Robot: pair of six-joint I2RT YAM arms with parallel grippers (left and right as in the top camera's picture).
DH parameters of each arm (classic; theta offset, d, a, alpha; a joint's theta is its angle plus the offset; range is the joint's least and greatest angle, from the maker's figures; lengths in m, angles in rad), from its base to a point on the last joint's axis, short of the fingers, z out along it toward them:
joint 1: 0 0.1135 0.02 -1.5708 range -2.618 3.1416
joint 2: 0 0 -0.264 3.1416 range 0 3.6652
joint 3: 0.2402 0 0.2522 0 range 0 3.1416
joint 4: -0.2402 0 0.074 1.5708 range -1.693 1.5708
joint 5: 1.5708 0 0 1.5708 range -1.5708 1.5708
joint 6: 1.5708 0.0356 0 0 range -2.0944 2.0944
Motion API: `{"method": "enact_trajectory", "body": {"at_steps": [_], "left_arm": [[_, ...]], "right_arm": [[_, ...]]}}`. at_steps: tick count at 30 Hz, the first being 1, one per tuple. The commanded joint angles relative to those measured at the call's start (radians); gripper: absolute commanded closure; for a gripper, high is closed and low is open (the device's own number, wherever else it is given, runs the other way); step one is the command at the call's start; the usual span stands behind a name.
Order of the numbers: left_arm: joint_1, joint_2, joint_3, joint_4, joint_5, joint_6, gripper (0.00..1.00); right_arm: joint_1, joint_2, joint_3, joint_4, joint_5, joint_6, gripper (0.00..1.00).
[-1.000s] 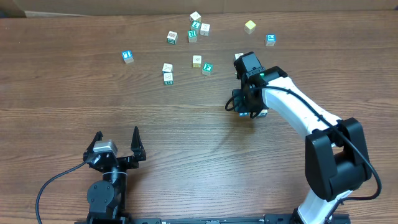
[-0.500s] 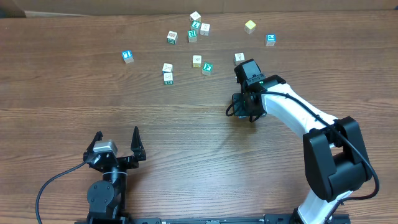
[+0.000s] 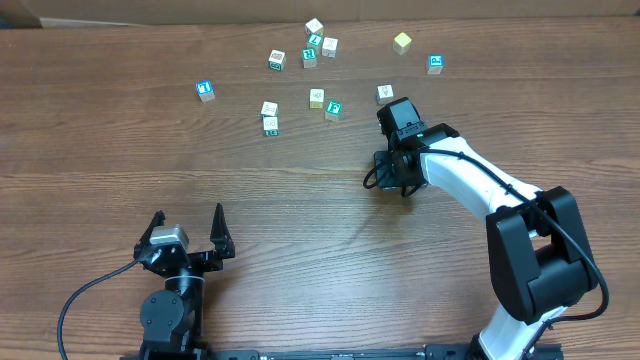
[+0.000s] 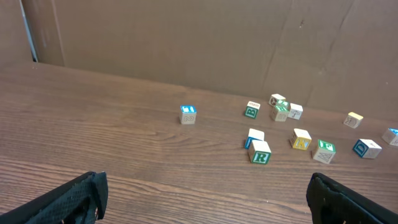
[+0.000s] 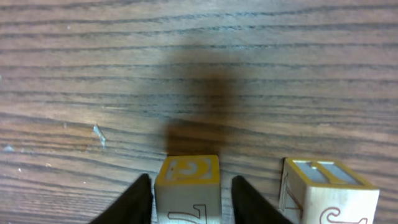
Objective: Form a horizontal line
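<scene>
R gripper (image 5: 190, 191), jaws slightly spread around yellow-topped cube (image 5: 186, 171) right of table (image 3: 120, 180) centre, where the horizontal line (image 5: 328, 190) starts w/ one cube just beside, not touching; best lift straight up, no knock, then close gap; L gripper (image 3: 189, 214) spread, idle.

The table (image 3: 100, 150) is dark, matt wood grain; the cubes (image 5: 186, 180) are pale painted wood; the arm (image 3: 470, 172) is glossy white plastic.

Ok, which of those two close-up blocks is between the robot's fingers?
The yellow-topped block, framed by the right end effector's dark fingers. The paler block sits outside them, to the side.
</scene>
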Motion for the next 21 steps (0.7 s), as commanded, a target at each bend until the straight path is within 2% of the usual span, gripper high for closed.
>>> {"method": "enact_trajectory", "body": {"at_steps": [1,5,16,21], "left_arm": [[0.005,-0.010,-0.004,0.000,-0.002,0.022,0.01],[0.005,-0.010,-0.004,0.000,-0.002,0.022,0.00],[0.005,-0.010,-0.004,0.000,-0.002,0.022,0.01],[0.005,-0.010,-0.004,0.000,-0.002,0.022,0.00]], "right_arm": [[-0.003,-0.024,-0.008,0.007,0.016,0.000,0.66],[-0.003,-0.024,-0.008,0.006,0.038,0.000,0.69],[-0.003,-0.024,-0.008,0.010,0.105,0.000,0.68],[-0.003,-0.024,-0.008,0.037,0.105,0.000,0.60]]}}
